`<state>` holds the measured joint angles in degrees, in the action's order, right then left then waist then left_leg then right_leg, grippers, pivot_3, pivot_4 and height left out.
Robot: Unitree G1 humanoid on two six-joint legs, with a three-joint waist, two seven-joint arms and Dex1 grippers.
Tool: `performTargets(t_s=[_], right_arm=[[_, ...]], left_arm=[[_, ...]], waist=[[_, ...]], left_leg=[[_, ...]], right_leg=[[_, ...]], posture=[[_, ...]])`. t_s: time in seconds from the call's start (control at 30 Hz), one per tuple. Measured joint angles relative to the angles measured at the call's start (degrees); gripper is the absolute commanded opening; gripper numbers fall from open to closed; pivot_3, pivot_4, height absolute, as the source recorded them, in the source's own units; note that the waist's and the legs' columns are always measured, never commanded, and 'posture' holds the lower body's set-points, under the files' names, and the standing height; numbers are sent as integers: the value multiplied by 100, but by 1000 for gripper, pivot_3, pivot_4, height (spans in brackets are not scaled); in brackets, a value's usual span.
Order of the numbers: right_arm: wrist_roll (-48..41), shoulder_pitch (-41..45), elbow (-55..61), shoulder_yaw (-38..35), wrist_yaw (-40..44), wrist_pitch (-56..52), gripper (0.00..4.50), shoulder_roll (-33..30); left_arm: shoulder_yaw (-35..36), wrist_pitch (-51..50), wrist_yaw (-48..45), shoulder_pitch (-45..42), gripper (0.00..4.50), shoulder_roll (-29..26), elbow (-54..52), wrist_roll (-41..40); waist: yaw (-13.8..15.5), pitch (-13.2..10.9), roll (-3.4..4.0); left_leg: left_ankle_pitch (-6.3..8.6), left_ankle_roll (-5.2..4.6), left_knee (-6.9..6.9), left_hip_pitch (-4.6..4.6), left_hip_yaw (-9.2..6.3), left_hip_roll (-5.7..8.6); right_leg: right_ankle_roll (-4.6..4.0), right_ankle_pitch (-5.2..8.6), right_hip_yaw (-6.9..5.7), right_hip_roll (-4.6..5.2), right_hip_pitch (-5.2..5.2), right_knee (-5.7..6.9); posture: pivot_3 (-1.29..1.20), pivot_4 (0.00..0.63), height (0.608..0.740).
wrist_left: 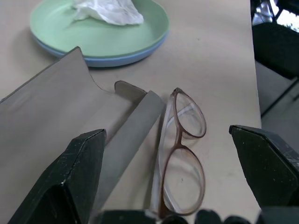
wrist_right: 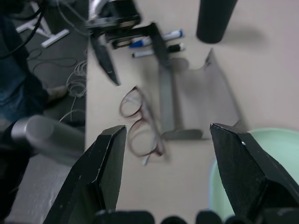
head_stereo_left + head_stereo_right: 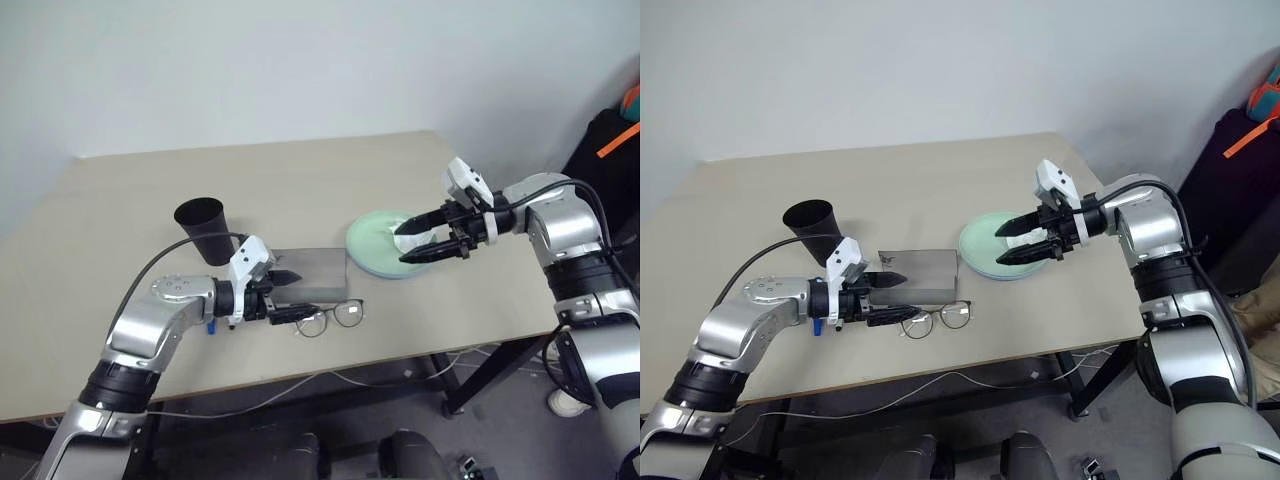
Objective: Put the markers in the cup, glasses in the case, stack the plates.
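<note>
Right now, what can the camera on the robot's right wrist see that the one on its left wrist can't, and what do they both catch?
The right wrist view alone has the black cup, the two markers lying beside it, and the left gripper reaching in with its jaws apart, plus cables on the floor. The left wrist view alone has the crumpled white tissue on the green plate, and the blue plate's edge beneath it. Both catch the glasses lying on the table beside the grey case, the case open.
</note>
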<state>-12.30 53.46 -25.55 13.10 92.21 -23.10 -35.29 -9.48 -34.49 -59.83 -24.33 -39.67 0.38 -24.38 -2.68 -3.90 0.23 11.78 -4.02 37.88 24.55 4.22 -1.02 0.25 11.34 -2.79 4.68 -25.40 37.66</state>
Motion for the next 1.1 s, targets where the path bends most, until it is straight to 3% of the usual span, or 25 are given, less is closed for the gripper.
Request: performTargets(t_s=[0.1, 0.2, 0.27, 0.3, 0.83, 1.1], right_arm=[[-11, -95, 105, 11, -2, -80, 3089, -29], [-9, -173, 244, 8, -13, -86, 3709, -68], [-9, -260, 302, 8, -16, -115, 4365, -118], [-9, -277, 325, 8, -16, -137, 4440, -139], [8, -477, 522, -31, -412, -84, 4440, -172], [8, -478, 524, -31, -538, -86, 4500, -172]], left_arm=[[-174, 145, -225, -149, 4500, 74, 297, 180], [-393, 270, -458, -264, 4500, 163, 504, 355], [-524, 363, -606, -346, 4500, 197, 626, 454], [-550, 390, -663, -354, 4500, 206, 657, 487], [-964, 658, -1160, -808, 4500, 854, 1508, 992], [-976, 702, -1368, -862, 1880, 950, 1613, 1082]], waist=[[0, 0, 0], [6, -1, -2], [28, -1, -3], [28, -1, -3], [34, -2, -5], [34, -2, -6]], left_leg=[[0, 0, 0, 1, 1, -1], [0, 0, 0, 4, -2, -1], [0, -1, 2, 4, -1, 2], [0, -2, 2, 5, -1, 4], [-3, -9, 8, 7, -7, 5], [-3, -10, 8, 8, -8, 5]], right_leg=[[-1, 0, 1, 1, -3, 0], [-1, 0, -1, 2, -3, -1], [-1, 0, -3, 7, -3, -1], [0, 0, -2, 10, -3, -1], [1, -1, -9, 13, 0, -1], [1, -1, -9, 13, 0, -1]], posture=[[0, 0, 739], [0, 0, 739], [0, 0, 739], [0, 0, 739], [0, 0, 739], [0, 0, 739]])
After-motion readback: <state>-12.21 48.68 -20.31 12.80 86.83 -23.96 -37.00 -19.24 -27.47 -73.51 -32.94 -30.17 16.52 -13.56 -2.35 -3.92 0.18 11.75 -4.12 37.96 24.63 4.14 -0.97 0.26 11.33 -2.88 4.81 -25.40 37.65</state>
